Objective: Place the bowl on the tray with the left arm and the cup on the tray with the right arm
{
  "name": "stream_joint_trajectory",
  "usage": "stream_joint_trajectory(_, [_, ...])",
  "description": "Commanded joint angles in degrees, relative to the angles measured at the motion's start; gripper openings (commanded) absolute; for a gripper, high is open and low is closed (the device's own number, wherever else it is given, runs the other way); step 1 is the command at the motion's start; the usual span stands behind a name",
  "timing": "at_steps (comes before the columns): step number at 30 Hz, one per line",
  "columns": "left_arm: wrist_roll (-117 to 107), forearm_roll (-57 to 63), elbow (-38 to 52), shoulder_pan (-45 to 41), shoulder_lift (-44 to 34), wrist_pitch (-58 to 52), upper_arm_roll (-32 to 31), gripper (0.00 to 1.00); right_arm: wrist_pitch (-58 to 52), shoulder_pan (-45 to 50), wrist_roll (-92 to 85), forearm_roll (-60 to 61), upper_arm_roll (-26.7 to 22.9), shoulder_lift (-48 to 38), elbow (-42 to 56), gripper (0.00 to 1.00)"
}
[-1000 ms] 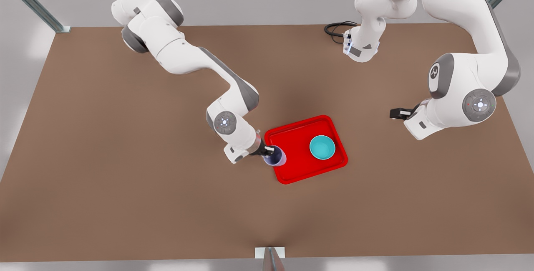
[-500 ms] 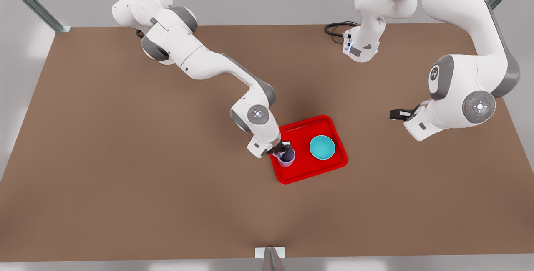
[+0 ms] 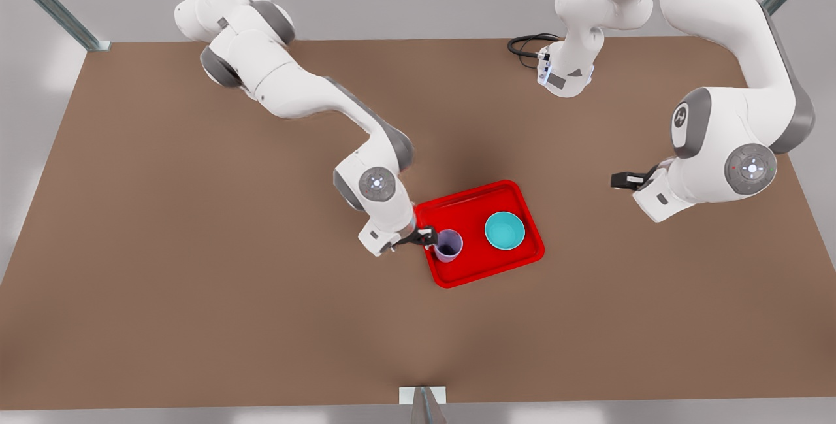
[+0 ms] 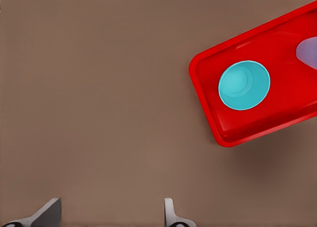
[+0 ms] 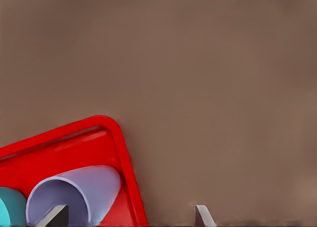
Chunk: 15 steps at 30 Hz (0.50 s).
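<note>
Both items sit on tray (image 3: 486, 267): bowl (image 3: 504, 230), cup (image 3: 448, 245). Right gripper (image 3: 428, 237) wide beside cup; retreat straight, no rim contact. Left gripper (image 3: 620, 179) wide, waiting mid-right.

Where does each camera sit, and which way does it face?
Front view: high above the table, looking steeply down at both arms; right tool beside the cup on the tray, left tool waiting off to the front view's right.
Left wrist view: looks down on the bowl in the tray; two spread fingertips show.
Right wrist view: low, close to the cup; two spread fingertips show.
All three share tray, bowl, cup.
</note>
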Motion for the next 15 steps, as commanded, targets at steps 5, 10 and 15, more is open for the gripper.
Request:
stream_joint_trajectory(5, [-0.3, -0.3, 2.9, 0.0, 1.4, -0.4, -0.6, 1.0, -18.9, -22.8, -23.9, 6.8, -0.1, -20.4, -10.9, 1.0])
stream_joint_trajectory(10, [-0.4, -0.7, 3.0, 0.0, 1.7, -0.5, -0.6, 1.0, -21.7, -32.3, -37.7, 7.8, -6.9, -38.0, -33.0, 1.0])
stream_joint_trajectory(15, [-0.4, -0.7, 3.0, 0.0, 1.7, -0.6, -0.6, 1.0, -25.3, -32.6, -37.7, 7.7, -6.8, -29.8, -23.6, 1.0])
